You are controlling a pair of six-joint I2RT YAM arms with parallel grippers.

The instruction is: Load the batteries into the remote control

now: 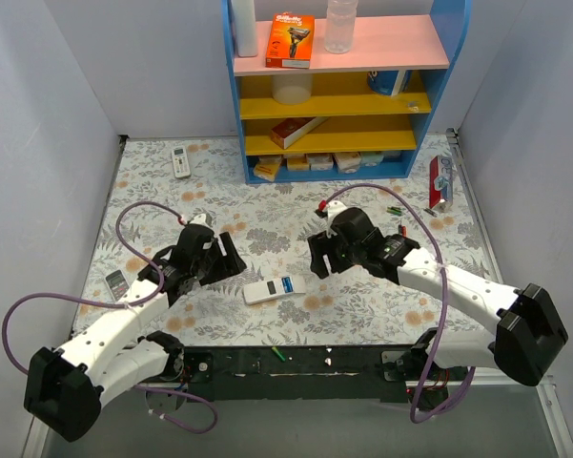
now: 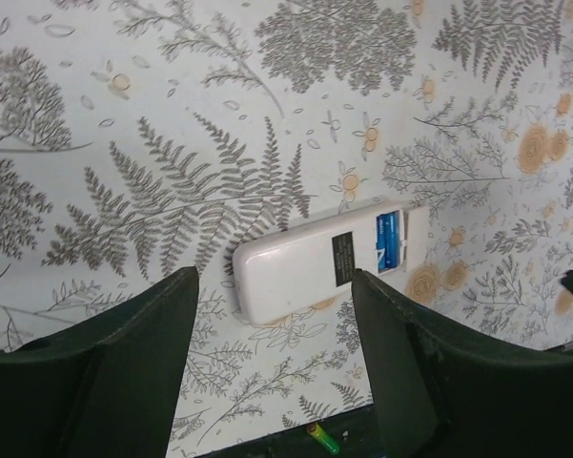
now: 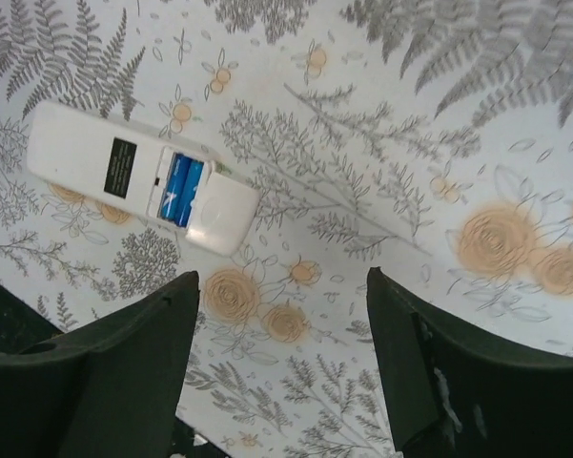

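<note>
Remote control [image 1: 270, 289] lies back-up on the fern-patterned table [image 1: 267, 205], between the two claws and touched by neither.

The left claw [image 2: 274, 281] has its dark fingers [image 2: 124, 363] spread apart with nothing clamped. Through the gap its wrist view shows the white body just ahead of the tips, lying flat, with the battery recess at the end toward that claw's right. Two blue batteries [image 2: 389, 240] sit side by side in the recess.

The right claw [image 3: 281, 281] is likewise spread and empty. From it the remote control sits ahead and to the left of the gap, clear of both fingers, with a black label on its back beside the blue cells. A white piece covers the end of the recess nearest this claw — whether it is a lid half slid on I cannot tell.

Farther out, back from the left claw's tips, a green battery [image 2: 322, 441] lies on the dark strip [image 1: 238, 364] at the table's near edge. Beyond the right claw, toward the far right of the table, a few loose cells [image 1: 394, 210] in green and red lie scattered, well apart from the remote control. Far beyond the left claw lies a white remote [image 1: 180, 160] with a grey screen — and past everything stands a blue shelf [image 1: 448, 57] with yellow and pink boards.
</note>
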